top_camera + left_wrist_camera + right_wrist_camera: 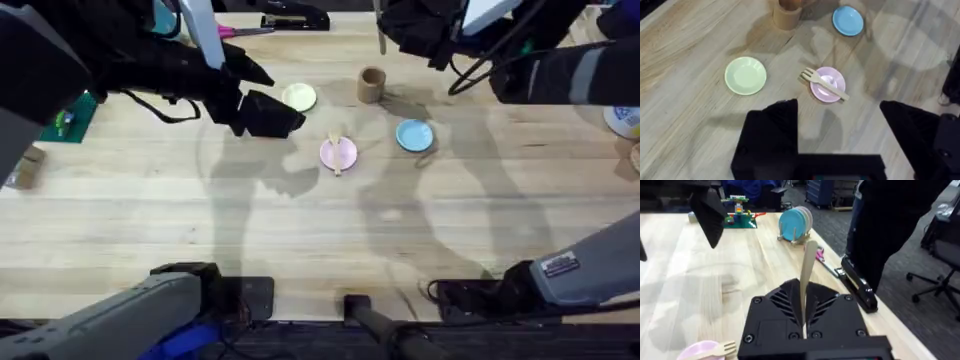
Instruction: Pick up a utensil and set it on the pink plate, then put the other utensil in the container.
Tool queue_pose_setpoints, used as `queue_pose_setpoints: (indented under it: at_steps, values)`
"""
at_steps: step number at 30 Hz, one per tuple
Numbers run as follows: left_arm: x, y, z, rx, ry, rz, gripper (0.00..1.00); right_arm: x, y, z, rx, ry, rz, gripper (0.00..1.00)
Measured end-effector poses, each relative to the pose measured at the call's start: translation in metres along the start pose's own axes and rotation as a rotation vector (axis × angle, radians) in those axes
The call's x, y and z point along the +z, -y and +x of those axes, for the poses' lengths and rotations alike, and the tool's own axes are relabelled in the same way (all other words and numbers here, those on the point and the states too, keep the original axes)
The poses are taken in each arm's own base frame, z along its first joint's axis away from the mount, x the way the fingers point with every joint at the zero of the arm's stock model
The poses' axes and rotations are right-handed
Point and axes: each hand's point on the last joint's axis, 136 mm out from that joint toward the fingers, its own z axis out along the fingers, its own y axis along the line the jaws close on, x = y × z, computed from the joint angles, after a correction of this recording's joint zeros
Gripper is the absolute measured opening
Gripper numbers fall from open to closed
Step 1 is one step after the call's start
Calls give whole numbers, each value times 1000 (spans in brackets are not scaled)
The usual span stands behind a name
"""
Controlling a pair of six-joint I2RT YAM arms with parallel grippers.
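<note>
Black fingers of the left gripper (839, 137) fill the lower part of the left wrist view, spread wide apart with nothing between them; in the overhead view the same gripper (262, 113) hangs above the table at upper left of centre, just left of the pale-yellow plate (299, 97).

Beyond those fingers, the fork (824, 83) lies across the pink plate (827, 85), tines jutting over the rim toward the yellow plate, handle end reaching the opposite rim; overhead, the pink plate (339, 153) sits near the middle of the frame with the fork (338, 152) on it.

The right gripper (804, 311) is clamped on the wooden spoon (807, 277), whose thin handle stands up between the fingers; which end points up cannot be told; overhead, the spoon (381, 32) hangs from the right gripper (392, 25) at top centre, just above the wooden container (372, 84).

The container (786, 16) stands upright between the yellow plate and the light-blue plate (415, 135), apart from both; the three plates do not touch.

Farther out, a black stapler (294, 19) lies at the top edge; a white label on the right arm (560, 266) at lower right carries print too small to read.
</note>
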Motion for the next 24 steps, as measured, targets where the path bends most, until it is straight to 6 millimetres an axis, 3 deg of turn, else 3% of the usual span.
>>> queue_pose_setpoints:
  at_steps: [14,24]
  values:
    - [0,0,0,-2,-1,1,995,11,-5,29,-42,-17,-27,35]
    - [0,0,0,-2,-1,1,995,15,-5,70,-12,-55,-35,35]
